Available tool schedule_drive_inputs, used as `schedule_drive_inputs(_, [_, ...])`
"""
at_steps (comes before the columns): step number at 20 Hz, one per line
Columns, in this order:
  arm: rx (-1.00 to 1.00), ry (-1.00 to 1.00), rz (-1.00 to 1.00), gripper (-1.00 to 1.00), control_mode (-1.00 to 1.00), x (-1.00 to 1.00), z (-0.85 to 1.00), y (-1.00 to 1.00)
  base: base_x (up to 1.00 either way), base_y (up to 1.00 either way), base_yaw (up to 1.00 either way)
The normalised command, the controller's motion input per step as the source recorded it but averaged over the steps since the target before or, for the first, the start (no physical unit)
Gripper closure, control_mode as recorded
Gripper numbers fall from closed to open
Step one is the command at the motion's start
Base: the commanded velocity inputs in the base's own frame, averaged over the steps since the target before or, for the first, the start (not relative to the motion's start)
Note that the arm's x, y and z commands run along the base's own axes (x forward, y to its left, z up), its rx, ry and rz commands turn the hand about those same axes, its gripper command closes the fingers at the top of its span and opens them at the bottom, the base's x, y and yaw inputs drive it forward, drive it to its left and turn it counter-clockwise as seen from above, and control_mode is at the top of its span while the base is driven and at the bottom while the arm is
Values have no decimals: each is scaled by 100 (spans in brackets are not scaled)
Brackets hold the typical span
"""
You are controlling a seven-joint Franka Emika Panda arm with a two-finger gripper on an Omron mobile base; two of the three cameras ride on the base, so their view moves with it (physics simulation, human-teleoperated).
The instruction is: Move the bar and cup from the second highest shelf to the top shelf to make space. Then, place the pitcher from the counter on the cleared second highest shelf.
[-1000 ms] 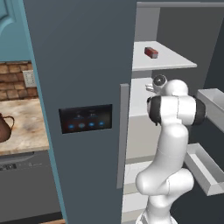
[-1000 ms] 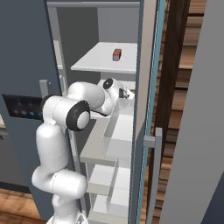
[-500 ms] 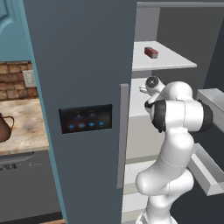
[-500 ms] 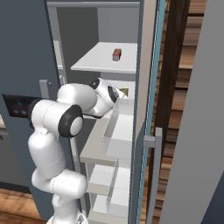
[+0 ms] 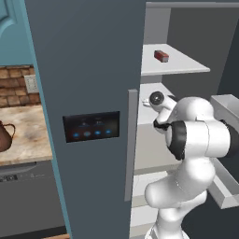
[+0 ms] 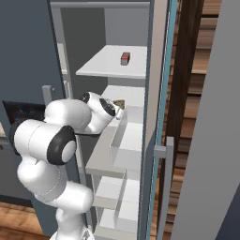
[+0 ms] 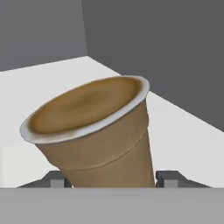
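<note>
While the bar [image 5: 161, 56] lies on the top shelf [image 5: 186, 65], the cup [image 7: 94, 135] is clamped tilted between the gripper [image 7: 113, 179] fingers [image 7: 56, 178].

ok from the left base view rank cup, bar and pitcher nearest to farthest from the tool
1. cup, between the tool's fingers, inside the cabinet.
2. bar, on the top shelf above the tool.
3. pitcher, far left on the counter.

Red bar [image 5: 161, 56] on top shelf [image 5: 186, 65]
</note>
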Motion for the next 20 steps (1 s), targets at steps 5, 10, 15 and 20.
schedule_drive_inputs(5, [0, 0, 6, 100, -100, -70, 52, 0, 0, 0, 0])
schedule_drive_inputs(10, [0, 0, 9, 100, -100, -68, 65, 0, 0, 0, 0])
schedule_drive_inputs(15, [0, 0, 11, 100, -100, -65, 71, 0, 0, 0, 0])
schedule_drive_inputs(20, [0, 1, 11, 100, -100, -52, 78, 0, 0, 0, 0])
